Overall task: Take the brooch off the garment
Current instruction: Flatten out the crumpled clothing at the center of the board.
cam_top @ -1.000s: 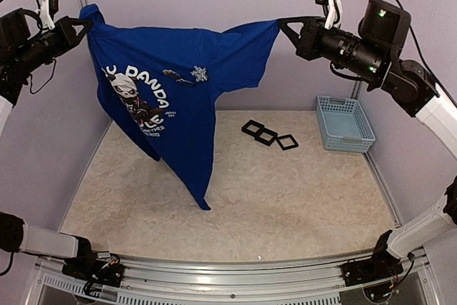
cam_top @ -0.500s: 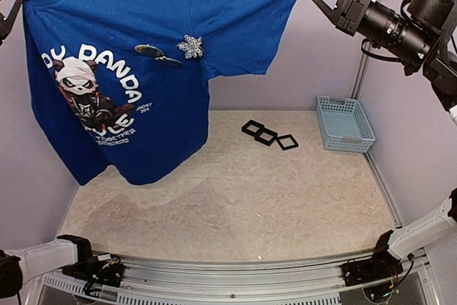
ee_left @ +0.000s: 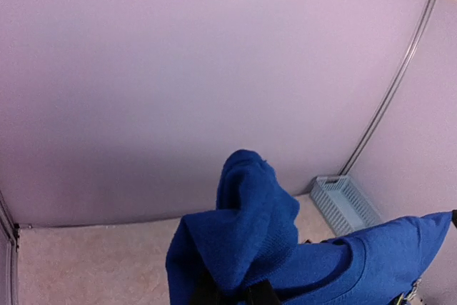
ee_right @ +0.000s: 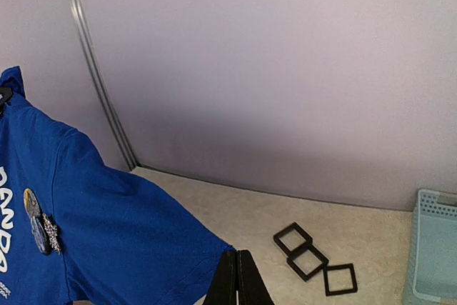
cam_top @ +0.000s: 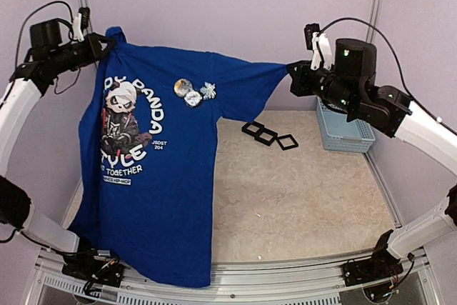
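You are clamping the limp royal-blue cloth T-shirt (cam_top: 178,191) aloft with left pincer (cam_top: 108,41) and right pincer (cam_top: 290,75) | small silvery snowflake brooch (cam_top: 208,91) is sitting pinned at chest | likely light, spiky, snagging: pinch its edge.

The T-shirt (ee_left: 246,226) bunches over the left hand (ee_left: 235,295), hiding its fingertips; the basket (ee_right: 434,248) is cropped at lower right

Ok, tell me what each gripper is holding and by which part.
Both hold the blue T-shirt, which hangs between them. The left gripper is shut on bunched cloth at one shoulder; the right gripper is shut on the end of the opposite sleeve.
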`<move>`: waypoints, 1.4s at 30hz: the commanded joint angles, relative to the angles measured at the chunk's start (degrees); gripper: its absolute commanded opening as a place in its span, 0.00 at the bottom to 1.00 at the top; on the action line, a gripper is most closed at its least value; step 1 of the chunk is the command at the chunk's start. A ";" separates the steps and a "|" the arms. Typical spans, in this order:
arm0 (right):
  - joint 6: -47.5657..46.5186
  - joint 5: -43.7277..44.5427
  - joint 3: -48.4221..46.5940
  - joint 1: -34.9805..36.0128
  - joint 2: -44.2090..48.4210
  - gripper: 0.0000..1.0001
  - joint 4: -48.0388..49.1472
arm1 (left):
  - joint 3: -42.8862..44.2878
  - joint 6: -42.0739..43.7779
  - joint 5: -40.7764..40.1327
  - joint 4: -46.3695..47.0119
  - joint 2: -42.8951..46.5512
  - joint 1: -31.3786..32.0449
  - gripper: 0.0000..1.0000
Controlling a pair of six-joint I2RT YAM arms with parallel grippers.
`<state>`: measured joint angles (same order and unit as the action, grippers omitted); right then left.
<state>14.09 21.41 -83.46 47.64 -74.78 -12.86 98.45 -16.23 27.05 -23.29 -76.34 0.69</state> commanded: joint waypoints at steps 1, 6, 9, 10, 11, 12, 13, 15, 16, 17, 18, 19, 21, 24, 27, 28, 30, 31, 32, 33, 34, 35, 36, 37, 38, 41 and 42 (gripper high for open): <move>7.51 0.03 12.10 -5.66 -6.69 0.00 7.11 | -7.43 3.60 0.41 -1.88 -14.46 -0.31 0.37; 9.09 -6.34 15.62 -8.71 -19.50 0.00 9.19 | -5.63 7.09 -3.96 -3.07 -31.44 2.78 0.79; 8.62 -9.63 14.28 -9.49 -24.92 0.00 8.29 | -4.54 8.47 -7.15 -4.41 -33.96 6.07 0.93; 8.45 -10.37 14.04 -9.61 -26.11 0.00 7.81 | -4.87 8.89 -8.30 -4.44 -33.42 7.29 0.97; 8.42 -10.83 13.90 -9.71 -26.78 0.00 7.24 | -5.26 8.88 -9.62 -4.59 -32.84 8.41 0.99; 8.52 -11.21 14.10 -9.75 -27.15 0.00 7.05 | -5.75 8.50 -10.22 -5.14 -31.87 9.46 0.99; 8.79 -11.42 14.66 -9.82 -27.32 0.00 6.80 | -6.30 7.74 -10.72 -5.86 -31.29 10.18 0.99; 9.58 -11.90 15.85 -9.84 -27.43 0.00 6.27 | -8.28 4.93 -11.79 -6.91 -29.95 11.20 0.99; 10.20 -11.85 16.55 -9.84 -27.43 0.00 5.91 | -10.56 3.16 -11.76 -6.99 -28.88 11.59 0.99; 10.97 -11.60 17.35 -9.84 -27.43 0.00 5.61 | -12.63 1.55 -11.50 -6.67 -28.15 12.07 0.99; 11.68 -11.39 18.13 -9.86 -27.36 0.00 5.36 | -14.71 -0.14 -10.96 -6.08 -27.18 12.59 0.99; 12.34 -11.15 18.94 -9.85 -27.30 0.00 5.32 | -16.69 -1.40 -10.85 -5.61 -26.16 13.20 0.99; 13.50 -10.03 19.97 -9.84 -26.93 0.00 4.60 | -19.74 -3.14 -12.19 -5.21 -25.13 14.71 0.99; 15.57 -5.74 20.85 -9.86 -25.37 0.00 2.39 | -23.37 -7.43 -13.20 -5.05 -24.04 15.85 0.99; 17.06 -1.74 21.22 -10.11 -23.31 0.02 0.22 | -27.33 -11.21 -12.65 -1.26 -21.86 16.61 0.99; 17.34 -0.98 21.31 -10.31 -22.89 0.05 -0.25 | -28.29 -12.18 -12.45 -0.25 -20.93 16.82 0.99; 18.05 0.11 21.46 -10.87 -22.52 0.08 -1.53 | -29.64 -13.89 -12.06 1.24 -19.55 17.01 0.99; 18.42 0.32 21.50 -11.28 -22.63 0.09 -2.20 | -30.10 -14.56 -11.76 1.83 -19.22 17.17 0.99; 18.68 0.29 21.66 -11.75 -22.83 0.11 -2.77 | -30.30 -14.83 -11.68 2.14 -18.85 17.36 0.99; 18.69 0.39 21.85 -12.21 -22.94 0.14 -3.07 | -30.36 -14.86 -11.57 2.21 -18.58 17.66 0.99; 18.84 0.74 22.11 -12.48 -22.91 0.21 -3.29 | -30.30 -14.74 -11.50 2.16 -18.52 18.00 0.99; 18.87 1.09 22.42 -12.68 -22.76 0.27 -3.38 | -30.15 -14.60 -11.53 1.74 -18.50 18.32 0.99; 19.05 1.43 22.66 -13.04 -22.39 0.34 -3.47 | -30.04 -14.55 -11.57 1.25 -18.57 18.61 0.99; 19.05 1.64 22.98 -13.42 -21.85 0.40 -3.57 | -29.93 -14.54 -11.56 0.85 -18.69 18.85 0.99; 19.00 1.78 23.25 -13.77 -21.22 0.44 -3.53 | -29.85 -14.61 -11.48 0.49 -18.68 19.05 0.99; 17.94 1.90 23.69 -14.85 -18.70 0.56 -3.59 | -29.66 -14.83 -11.50 0.07 -18.17 19.78 0.99; 17.53 2.16 23.71 -15.12 -17.78 0.59 -4.10 | -29.45 -14.88 -11.28 0.11 -17.94 20.06 0.99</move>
<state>32.18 21.76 -60.31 33.91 -97.10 -14.79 68.27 -30.20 15.22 -22.96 -95.48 19.66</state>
